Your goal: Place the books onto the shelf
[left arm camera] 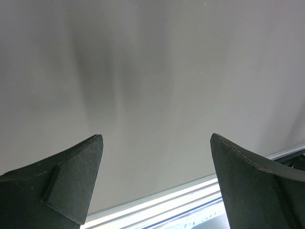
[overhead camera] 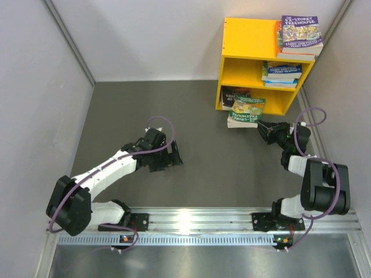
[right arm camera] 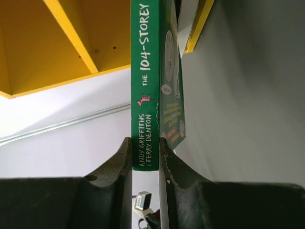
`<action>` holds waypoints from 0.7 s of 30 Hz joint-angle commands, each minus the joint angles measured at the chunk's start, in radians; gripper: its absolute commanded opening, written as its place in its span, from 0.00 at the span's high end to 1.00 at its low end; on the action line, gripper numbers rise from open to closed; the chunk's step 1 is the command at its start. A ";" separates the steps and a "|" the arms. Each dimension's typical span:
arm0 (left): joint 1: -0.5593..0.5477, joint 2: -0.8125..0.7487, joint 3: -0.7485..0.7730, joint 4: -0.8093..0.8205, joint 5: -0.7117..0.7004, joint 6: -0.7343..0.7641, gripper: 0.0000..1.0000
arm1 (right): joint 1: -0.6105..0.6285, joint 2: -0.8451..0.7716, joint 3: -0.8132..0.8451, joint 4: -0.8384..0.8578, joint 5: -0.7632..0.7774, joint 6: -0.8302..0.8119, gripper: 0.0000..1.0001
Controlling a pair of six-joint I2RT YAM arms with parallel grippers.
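Note:
The yellow shelf (overhead camera: 249, 40) stands at the far right, and its open front fills the upper left of the right wrist view. A stack of books (overhead camera: 299, 36) lies on its top, another stack (overhead camera: 282, 73) in one compartment, and a dark book (overhead camera: 234, 95) in the other. My right gripper (overhead camera: 262, 126) is shut on a green book (overhead camera: 246, 111) just in front of the shelf. Its fingers clamp the spine reading "The 104-Storey" (right arm camera: 145, 86) at the lower end (right arm camera: 145, 148). My left gripper (overhead camera: 174, 157) is open over the mat, with nothing between its fingers (left arm camera: 157, 143).
Grey walls close in the dark mat (overhead camera: 133, 110) on the left, back and right. A metal rail (overhead camera: 197, 220) runs along the near edge, with both arm bases on it. The same rail (left arm camera: 190, 200) shows below the left gripper.

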 commanded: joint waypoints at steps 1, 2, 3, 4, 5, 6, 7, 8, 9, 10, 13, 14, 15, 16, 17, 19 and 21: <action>0.001 0.021 0.062 -0.022 -0.015 0.041 0.01 | -0.014 0.058 0.026 0.244 0.018 0.020 1.00; -0.001 0.031 0.075 -0.025 -0.014 0.047 0.01 | -0.014 0.076 0.034 0.261 0.011 0.020 1.00; -0.001 0.037 0.082 -0.029 -0.015 0.053 0.01 | -0.014 0.116 0.057 0.280 0.004 0.020 1.00; -0.001 0.042 0.090 -0.041 -0.015 0.055 0.01 | -0.014 0.133 0.071 0.287 0.000 0.019 1.00; -0.001 0.053 0.105 -0.045 -0.017 0.064 0.01 | -0.012 0.148 0.107 0.286 -0.014 0.013 1.00; -0.001 0.057 0.112 -0.049 -0.017 0.065 0.01 | -0.012 0.177 0.130 0.266 -0.025 0.003 1.00; -0.001 0.062 0.116 -0.054 -0.017 0.069 0.01 | -0.012 0.193 0.156 0.242 -0.037 -0.010 1.00; -0.001 0.068 0.122 -0.060 -0.018 0.072 0.01 | -0.011 0.205 0.216 0.212 -0.058 -0.047 1.00; 0.001 0.070 0.124 -0.061 -0.018 0.075 0.01 | -0.004 0.226 0.248 0.133 -0.068 -0.070 1.00; -0.001 0.071 0.125 -0.063 -0.018 0.076 0.01 | 0.000 0.234 0.281 0.093 -0.074 -0.095 1.00; -0.001 0.070 0.127 -0.075 -0.026 0.079 0.01 | 0.026 0.277 0.405 -0.051 -0.078 -0.185 1.00; -0.001 0.067 0.127 -0.081 -0.028 0.081 0.01 | 0.034 0.291 0.461 -0.079 -0.077 -0.213 1.00; -0.001 0.064 0.127 -0.084 -0.032 0.079 0.01 | 0.052 0.320 0.486 -0.101 -0.072 -0.224 1.00; -0.001 0.061 0.127 -0.088 -0.040 0.081 0.01 | 0.060 0.335 0.511 -0.137 -0.069 -0.234 1.00; -0.001 0.054 0.127 -0.089 -0.041 0.081 0.01 | 0.069 0.351 0.529 -0.148 -0.057 -0.248 1.00; -0.001 0.047 0.127 -0.104 -0.051 0.081 0.01 | 0.091 0.401 0.581 -0.170 -0.048 -0.254 1.00; 0.001 0.031 0.121 -0.117 -0.061 0.078 0.01 | 0.108 0.456 0.623 -0.179 -0.042 -0.253 1.00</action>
